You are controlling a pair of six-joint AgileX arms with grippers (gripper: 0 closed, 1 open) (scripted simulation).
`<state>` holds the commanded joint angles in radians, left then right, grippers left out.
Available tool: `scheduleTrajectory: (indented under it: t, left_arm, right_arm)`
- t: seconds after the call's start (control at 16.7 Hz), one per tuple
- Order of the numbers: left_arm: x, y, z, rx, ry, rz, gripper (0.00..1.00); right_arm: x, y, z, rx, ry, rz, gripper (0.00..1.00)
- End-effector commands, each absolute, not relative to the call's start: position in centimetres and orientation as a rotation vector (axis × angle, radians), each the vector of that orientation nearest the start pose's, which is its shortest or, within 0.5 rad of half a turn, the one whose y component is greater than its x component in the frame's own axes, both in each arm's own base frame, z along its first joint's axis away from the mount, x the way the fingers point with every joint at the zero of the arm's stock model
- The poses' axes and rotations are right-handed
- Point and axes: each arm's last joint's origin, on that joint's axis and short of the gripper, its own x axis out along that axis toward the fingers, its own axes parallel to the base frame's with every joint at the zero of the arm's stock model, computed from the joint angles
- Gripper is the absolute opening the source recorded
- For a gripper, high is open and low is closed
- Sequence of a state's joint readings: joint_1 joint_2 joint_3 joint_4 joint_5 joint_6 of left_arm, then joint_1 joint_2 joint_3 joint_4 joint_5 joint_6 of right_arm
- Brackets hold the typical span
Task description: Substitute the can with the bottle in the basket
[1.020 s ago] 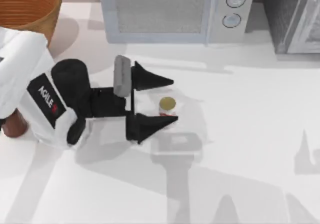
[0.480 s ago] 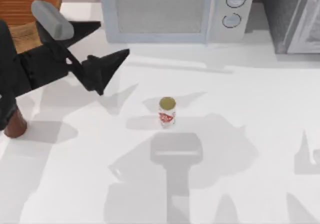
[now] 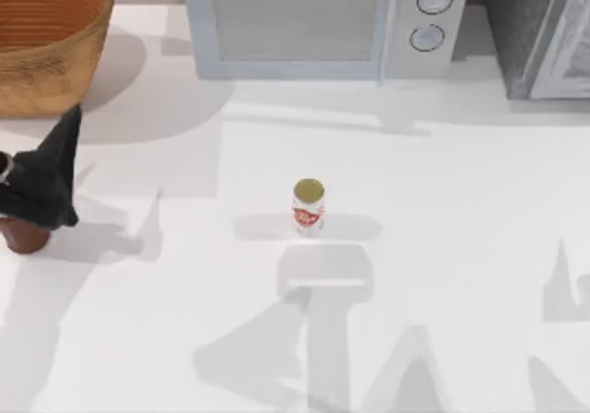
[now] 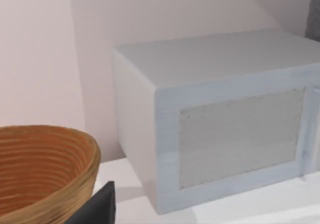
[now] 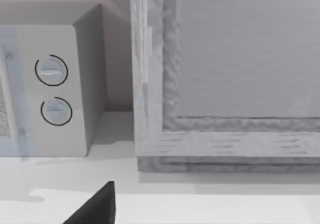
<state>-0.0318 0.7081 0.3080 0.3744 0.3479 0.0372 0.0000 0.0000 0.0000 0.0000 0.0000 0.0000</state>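
Observation:
The small white-and-red can (image 3: pixel 308 207) with a gold top stands upright alone on the white table, near its middle. The wicker basket (image 3: pixel 55 58) sits at the back left corner, its orange ribbed inside showing in the left wrist view too, basket (image 4: pixel 45 169). At the left edge stands the reddish-brown bottle (image 3: pixel 22 236), its middle hidden by my left gripper (image 3: pixel 37 187), of which one black finger (image 3: pixel 51 169) shows above it. That finger's tip (image 4: pixel 100 209) sits off to one side, so the jaws stand open. My right gripper's fingertip (image 5: pixel 97 206) faces the back wall, parked.
A pale microwave (image 3: pixel 313 21) stands along the back edge, and a grey cabinet (image 3: pixel 544 30) fills the back right corner. Arm shadows lie across the front of the table.
My left gripper let go of the can, rose, and swung away to the far left, over the bottle. The can stays standing where it was left.

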Motion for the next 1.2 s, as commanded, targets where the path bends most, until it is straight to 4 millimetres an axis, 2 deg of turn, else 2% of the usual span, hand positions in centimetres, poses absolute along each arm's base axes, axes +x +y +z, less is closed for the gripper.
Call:
scheduleTrajectory:
  t: [0.18,0.42,0.66,1.2]
  left_arm:
    - [13.2,-0.9,20.9,0.021,-0.01,-0.214,1.0]
    - [11.0,-0.3,17.7,0.009,-0.011,-0.064,1.0]
    - [10.6,-0.1,16.0,0.0,0.0,-0.001,1.0]
    - [11.0,0.0,15.6,0.001,0.033,0.005,1.0]
  right_arm:
    - [10.6,-0.1,16.0,0.0,0.0,0.0,1.0]
    - [10.6,-0.1,16.0,0.0,0.0,0.0,1.0]
    - [10.6,-0.1,16.0,0.0,0.0,0.0,1.0]
    - [10.6,-0.1,16.0,0.0,0.0,0.0,1.0]
